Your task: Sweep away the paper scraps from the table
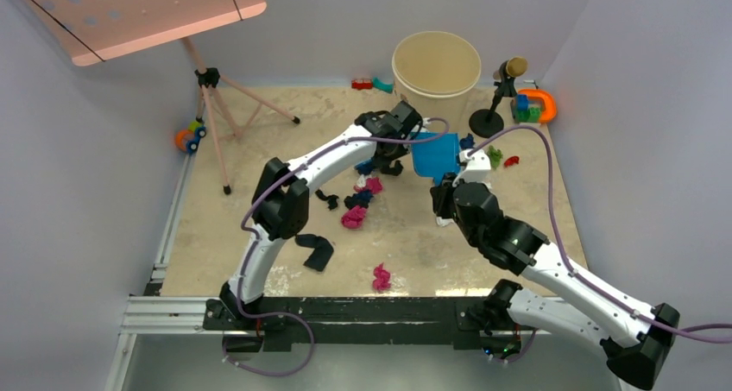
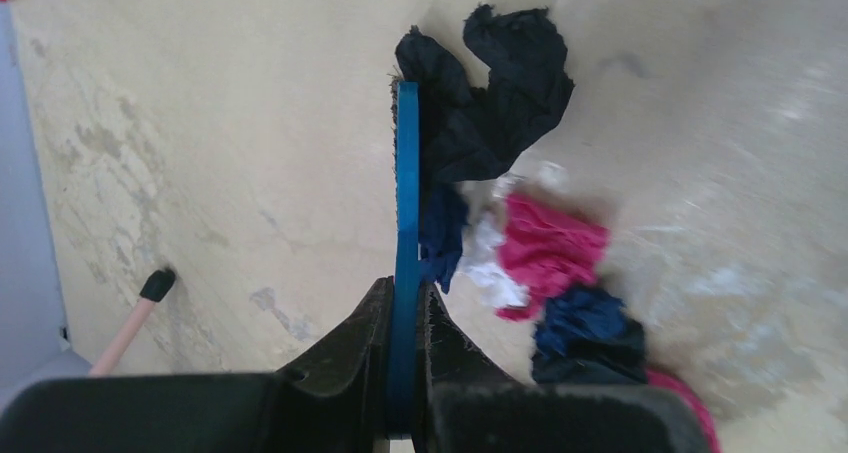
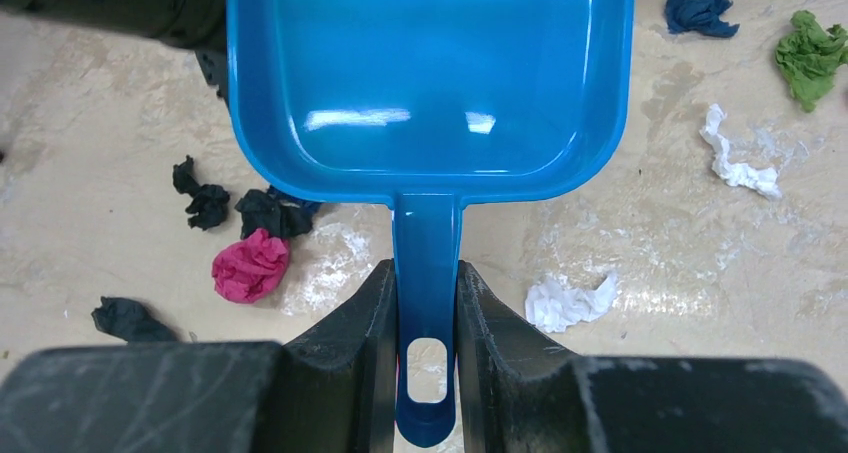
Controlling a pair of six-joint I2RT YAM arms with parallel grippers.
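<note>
On the tabletop (image 1: 259,227), seen from above, paper scraps (image 1: 354,217) lie mid-surface beside the blue dustpan (image 1: 434,155). Left wrist: the left pincer (image 2: 405,298) clamps the brush (image 2: 406,173), its edge against a scrap cluster, apparently for pushing. Right wrist: the right pincer (image 3: 427,283) grips the dustpan handle, tray held well above the table.

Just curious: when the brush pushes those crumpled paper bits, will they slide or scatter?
Probably they slide easily: the paper scraps look small, loosely crumpled and light. Being irregular wads, some may tumble or slip round the thin brush. The black scrap looks floppy, so it might drag or fold rather than roll.
</note>
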